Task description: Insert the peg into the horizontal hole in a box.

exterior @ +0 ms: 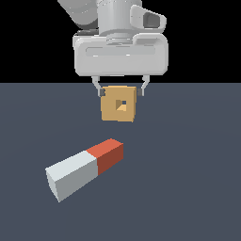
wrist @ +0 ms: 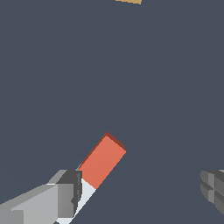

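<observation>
The peg [exterior: 87, 167] lies flat on the dark floor, its pale grey part toward the exterior view's left and its red end [exterior: 108, 154] toward the right. The tan box [exterior: 120, 103] stands beyond it with its small square hole [exterior: 122, 104] facing the camera. My gripper [exterior: 121, 92] hangs open and empty; in this view its fingertips flank the box's top edge. In the wrist view the gripper [wrist: 140, 194] is open above the peg [wrist: 103, 161], whose red end lies near one finger [wrist: 65, 197]. The box [wrist: 129, 1] shows only as a sliver at the frame's edge, well apart from the fingers.
A plain dark grey-blue floor [exterior: 188, 188] lies under everything, with black background behind. No other objects show.
</observation>
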`<state>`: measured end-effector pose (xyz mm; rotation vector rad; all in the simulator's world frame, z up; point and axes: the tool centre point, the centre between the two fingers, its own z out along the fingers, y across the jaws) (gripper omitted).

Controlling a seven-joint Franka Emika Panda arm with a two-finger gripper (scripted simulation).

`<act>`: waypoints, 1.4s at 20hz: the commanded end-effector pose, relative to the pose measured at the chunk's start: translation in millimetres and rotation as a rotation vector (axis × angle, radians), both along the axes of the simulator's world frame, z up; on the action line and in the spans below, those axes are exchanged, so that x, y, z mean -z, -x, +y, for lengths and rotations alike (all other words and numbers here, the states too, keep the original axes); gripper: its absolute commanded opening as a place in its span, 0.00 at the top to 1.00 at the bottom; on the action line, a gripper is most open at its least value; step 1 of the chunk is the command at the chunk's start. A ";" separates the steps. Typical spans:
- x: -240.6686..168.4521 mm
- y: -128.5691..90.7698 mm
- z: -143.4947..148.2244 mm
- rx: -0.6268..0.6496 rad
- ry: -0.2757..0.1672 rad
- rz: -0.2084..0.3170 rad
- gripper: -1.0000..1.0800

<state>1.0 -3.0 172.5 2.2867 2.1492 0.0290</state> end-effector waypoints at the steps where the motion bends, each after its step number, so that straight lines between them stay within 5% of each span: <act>1: 0.0 0.0 0.0 0.000 0.000 0.000 0.04; 13: 23.2 16.1 -30.8 0.159 0.002 0.004 0.04; 28: 88.6 86.8 -98.4 0.606 0.006 0.016 0.04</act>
